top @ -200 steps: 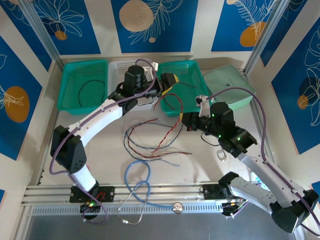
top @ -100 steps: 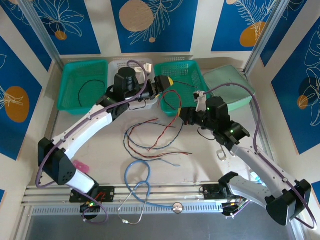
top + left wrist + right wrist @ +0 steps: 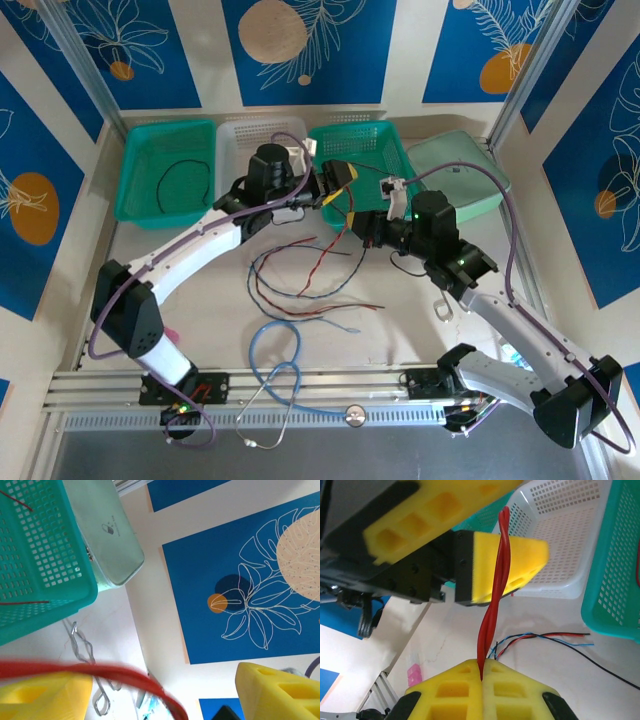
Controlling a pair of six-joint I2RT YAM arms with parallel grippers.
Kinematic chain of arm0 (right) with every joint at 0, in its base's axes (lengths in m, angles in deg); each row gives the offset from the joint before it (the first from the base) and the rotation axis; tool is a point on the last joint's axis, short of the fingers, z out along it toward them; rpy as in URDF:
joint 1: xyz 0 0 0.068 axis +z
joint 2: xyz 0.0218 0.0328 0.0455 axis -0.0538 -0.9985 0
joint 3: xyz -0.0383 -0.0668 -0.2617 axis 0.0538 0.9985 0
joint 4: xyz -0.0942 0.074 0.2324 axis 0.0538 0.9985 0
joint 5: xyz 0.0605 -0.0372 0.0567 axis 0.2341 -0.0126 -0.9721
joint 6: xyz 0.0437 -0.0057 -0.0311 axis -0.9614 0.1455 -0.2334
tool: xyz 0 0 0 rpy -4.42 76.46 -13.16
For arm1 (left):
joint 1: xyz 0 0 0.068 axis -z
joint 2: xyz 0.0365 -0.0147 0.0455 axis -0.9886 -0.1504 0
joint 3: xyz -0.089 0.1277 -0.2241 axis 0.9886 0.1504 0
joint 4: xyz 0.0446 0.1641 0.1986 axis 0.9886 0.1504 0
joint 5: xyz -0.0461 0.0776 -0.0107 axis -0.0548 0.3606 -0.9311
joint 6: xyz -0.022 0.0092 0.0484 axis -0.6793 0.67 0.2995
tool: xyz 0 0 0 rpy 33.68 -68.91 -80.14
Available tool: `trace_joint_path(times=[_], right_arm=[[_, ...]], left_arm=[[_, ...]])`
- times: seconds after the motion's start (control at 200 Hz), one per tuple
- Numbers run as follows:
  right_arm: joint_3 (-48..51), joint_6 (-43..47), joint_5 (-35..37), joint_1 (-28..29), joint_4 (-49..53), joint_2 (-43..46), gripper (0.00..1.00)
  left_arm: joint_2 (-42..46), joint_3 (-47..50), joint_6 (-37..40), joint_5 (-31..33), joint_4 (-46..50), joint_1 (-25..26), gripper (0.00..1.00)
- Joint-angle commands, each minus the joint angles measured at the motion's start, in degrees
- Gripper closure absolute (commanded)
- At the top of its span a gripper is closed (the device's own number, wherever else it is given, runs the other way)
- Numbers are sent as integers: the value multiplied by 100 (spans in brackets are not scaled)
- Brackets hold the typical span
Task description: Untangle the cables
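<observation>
— White worktop (image 3: pixel 200 290), blue leaf panels behind. Where are the cables (image 3: pixel 300 285)?
— Loose at mid-worktop. One red cable (image 3: pixel 492 600) rises from the right claw (image 3: pixel 482 680), pinched tight.
— Left claw (image 3: pixel 337 188)?
— Spread, seemingly around that cable, by the green basket (image 3: pixel 390 150).

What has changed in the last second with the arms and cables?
The right gripper, shut on the red cable, moved left, closer to the open left gripper, and the cable's slack loop between them shrank. The loose cables on the table and the blue tube stayed put.
</observation>
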Motion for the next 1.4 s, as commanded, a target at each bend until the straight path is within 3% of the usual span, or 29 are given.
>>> trace_joint_path(times=[0.0,0.505,0.765,0.905,0.93,1.01,1.071,1.251,1.396], right_arm=[[-24,-11,-113,33,-17,258,100],[298,-46,-7,-11,176,635,100],[294,-19,-19,-20,233,634,100],[156,-63,44,-28,385,635,100],[42,-57,96,-28,537,637,92],[-359,71,241,-94,1095,636,51],[-611,191,235,-202,1424,653,36],[-1206,285,117,-496,1990,752,32],[-1529,180,-25,-573,1927,719,32]], left_arm=[[-259,-613,308,-51,145,-19,26],[-490,-1020,315,-94,157,-322,48],[-394,-1018,304,-120,125,-442,69],[-419,-1176,511,-352,259,-446,94],[-419,-1233,643,-432,357,-447,100],[-353,-1414,1389,-610,820,-429,100],[-220,-1477,2127,-729,1192,-414,100],[272,-1658,4607,-488,3009,-420,100],[758,-1178,5871,-605,3208,-420,100]])
